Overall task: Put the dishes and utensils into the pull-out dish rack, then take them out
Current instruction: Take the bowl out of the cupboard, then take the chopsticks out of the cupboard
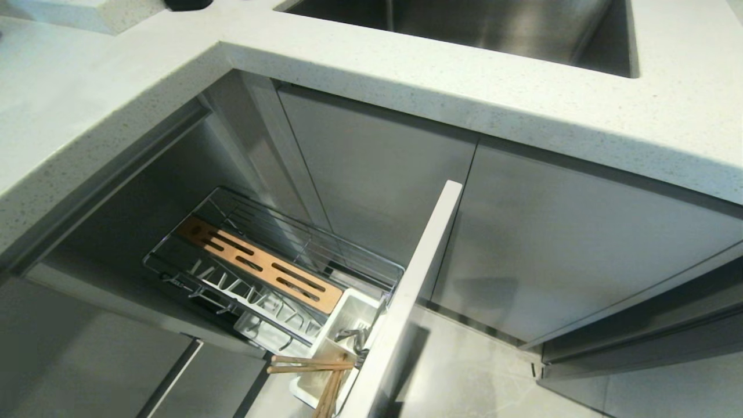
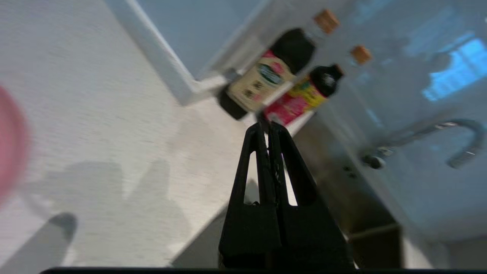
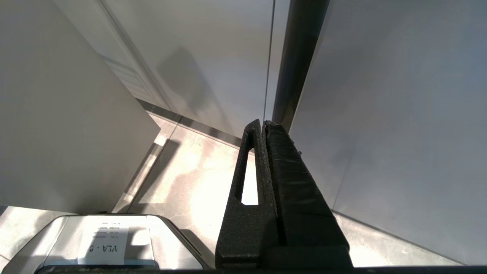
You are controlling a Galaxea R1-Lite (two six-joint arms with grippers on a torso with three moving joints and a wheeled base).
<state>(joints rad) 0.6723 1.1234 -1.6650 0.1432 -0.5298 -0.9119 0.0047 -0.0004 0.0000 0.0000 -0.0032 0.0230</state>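
Speckled white counter [image 1: 441, 69] wraps an L-shaped corner, with a steel sink [image 1: 493, 29] sunk into its far run and grey cabinet doors [image 1: 569, 244] below. Under the left run the pull-out dish rack [image 1: 273, 273] stands drawn out into the corner, its pale grey front panel [image 1: 415, 290] edge-on and jutting towards the grey floor [image 1: 482, 371]. Open floor lies to the right of that panel. Inside the wire basket, the slotted wooden strip [image 1: 261, 264] runs lengthwise beside a row of white prongs [image 1: 244, 290], whose slots hold no dish. At the front end, the white utensil caddy [image 1: 342, 325] holds the chopsticks [image 1: 325, 377], which lean out over its near rim, and something silvery that looks like the spoon [image 1: 351, 337].

Neither arm shows in the head view. The left hand [image 2: 268, 125] hangs clenched on nothing above the counter, near its edge, facing sauce bottles [image 2: 281, 76] and a tap [image 2: 437, 140]; a pink blur [image 2: 9, 144], possibly the plate, sits at the frame's margin. The right hand [image 3: 262, 123] is parked low by the cabinet fronts, clenched and empty.
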